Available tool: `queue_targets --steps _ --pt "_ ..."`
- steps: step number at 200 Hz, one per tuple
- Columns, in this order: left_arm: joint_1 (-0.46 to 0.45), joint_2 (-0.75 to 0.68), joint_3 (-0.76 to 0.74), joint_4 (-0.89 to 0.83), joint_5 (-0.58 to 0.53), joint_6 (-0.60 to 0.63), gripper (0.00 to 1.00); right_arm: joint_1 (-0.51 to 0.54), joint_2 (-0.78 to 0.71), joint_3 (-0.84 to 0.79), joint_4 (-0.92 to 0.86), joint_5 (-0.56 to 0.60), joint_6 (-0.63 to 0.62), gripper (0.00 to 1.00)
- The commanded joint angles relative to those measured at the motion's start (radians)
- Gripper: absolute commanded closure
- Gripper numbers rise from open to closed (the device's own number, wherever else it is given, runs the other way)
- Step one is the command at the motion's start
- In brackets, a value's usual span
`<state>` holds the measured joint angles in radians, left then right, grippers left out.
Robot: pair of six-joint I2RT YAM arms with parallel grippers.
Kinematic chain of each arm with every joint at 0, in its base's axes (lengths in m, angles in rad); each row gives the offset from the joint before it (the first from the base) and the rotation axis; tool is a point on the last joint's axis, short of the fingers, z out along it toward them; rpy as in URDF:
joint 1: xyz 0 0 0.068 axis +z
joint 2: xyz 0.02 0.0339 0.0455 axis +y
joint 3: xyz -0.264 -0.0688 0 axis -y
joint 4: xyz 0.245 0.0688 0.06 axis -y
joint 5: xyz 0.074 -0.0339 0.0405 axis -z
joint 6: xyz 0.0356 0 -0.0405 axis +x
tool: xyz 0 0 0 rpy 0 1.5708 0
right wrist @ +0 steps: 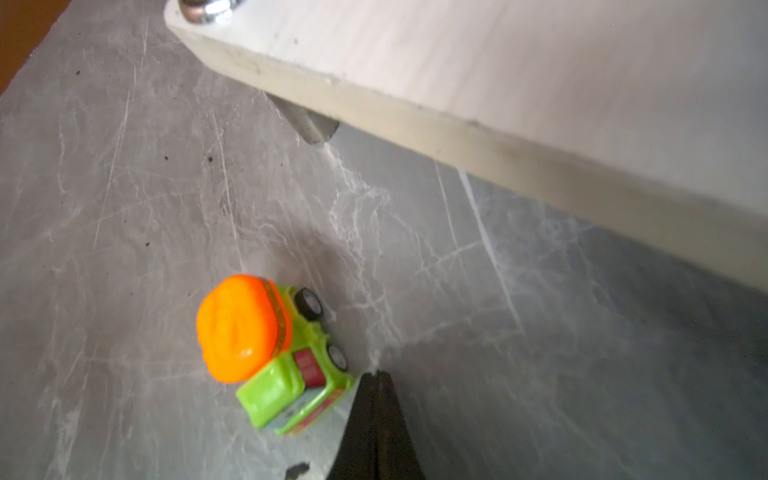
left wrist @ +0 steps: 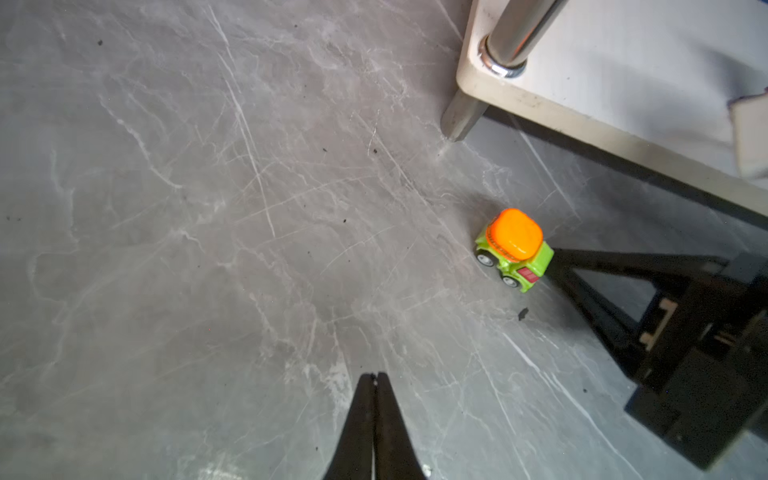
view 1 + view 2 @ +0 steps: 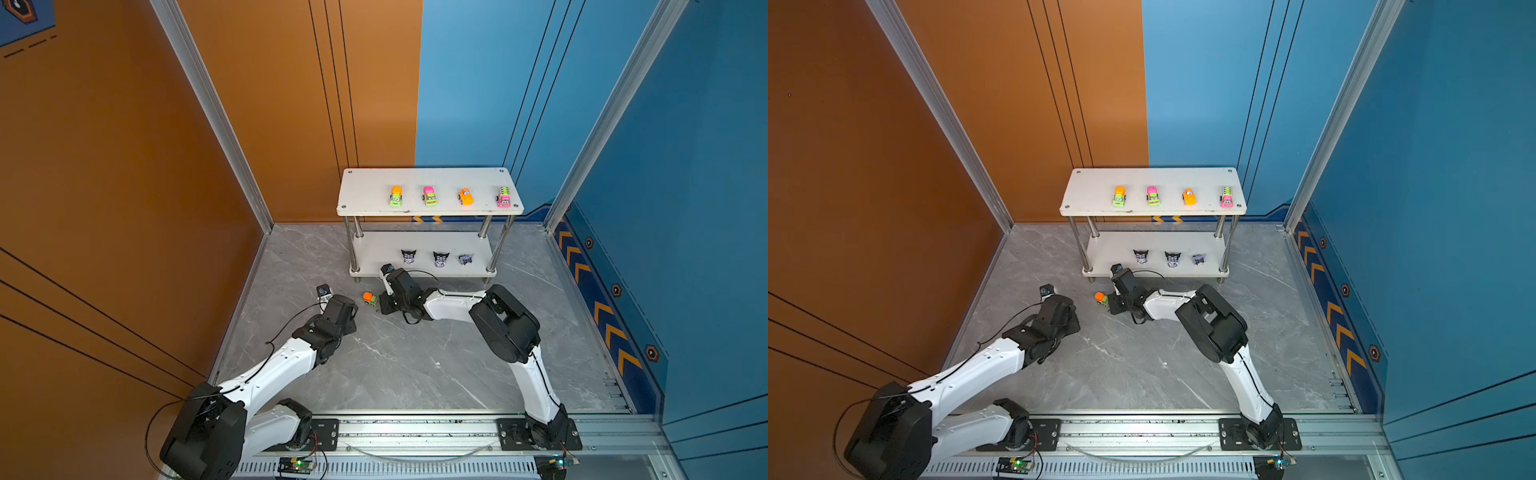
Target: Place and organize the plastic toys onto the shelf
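The last loose toy car (image 1: 270, 349) is sitting on the grey marble floor (image 3: 415, 365), and it is showing a lime-green body, a fat glossy orange dome on top, small black wheels with pale hubs and a red panel on its side. It is lying just on the near side of the shelf (image 3: 365, 187), close to the left near post. The right gripper (image 1: 376, 376) is reaching in from the right with its jaws pressed tight together and gripping nothing; the tips are sitting right against the car's green corner, with the car outside them, to their left. The left gripper (image 2: 376, 376) is hovering over bare floor, jaws likewise pinched together and empty, and the car is lying apart from it, off to the right. Four more cars (image 3: 429, 196) are lining the top board, and three black-and-lilac figurines (image 3: 441, 259) are standing along the lower one.
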<state>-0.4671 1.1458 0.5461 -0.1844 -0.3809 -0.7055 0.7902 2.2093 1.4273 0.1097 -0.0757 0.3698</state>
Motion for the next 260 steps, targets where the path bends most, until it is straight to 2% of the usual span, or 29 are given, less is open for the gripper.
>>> queue_targets --steps 1,86,109,156,188,212,244,249,260 --pt "0.014 -0.012 -0.017 -0.017 0.02 -0.017 0.93 -0.006 0.04 0.029 -0.041 0.016 -0.012 1.0" --pt "0.018 0.021 -0.002 -0.014 0.032 -0.01 0.9 0.027 0.051 0.039 -0.023 -0.029 -0.021 1.0" --pt "0.026 0.032 0.007 -0.014 0.031 -0.002 0.8 0.043 0.031 0.004 -0.003 -0.045 -0.024 1.0" --pt "0.043 0.068 0.049 0.012 0.032 0.012 0.55 0.079 0.03 0.001 0.015 -0.09 -0.034 0.99" --pt "0.045 0.116 0.073 0.049 0.04 0.016 0.46 0.09 0.015 -0.019 0.029 -0.106 -0.027 0.99" --pt "0.045 0.192 0.114 0.079 0.066 0.049 0.4 0.073 -0.039 -0.099 0.056 -0.106 -0.012 0.99" --pt "0.044 0.301 0.18 0.109 0.125 0.113 0.35 0.021 -0.182 -0.264 0.065 -0.09 0.018 0.99" --pt "0.043 0.313 0.188 0.114 0.133 0.12 0.27 0.012 -0.203 -0.29 0.064 -0.086 0.021 0.99" --pt "0.042 0.336 0.201 0.116 0.143 0.132 0.25 -0.007 -0.245 -0.341 0.059 -0.081 0.027 0.98"
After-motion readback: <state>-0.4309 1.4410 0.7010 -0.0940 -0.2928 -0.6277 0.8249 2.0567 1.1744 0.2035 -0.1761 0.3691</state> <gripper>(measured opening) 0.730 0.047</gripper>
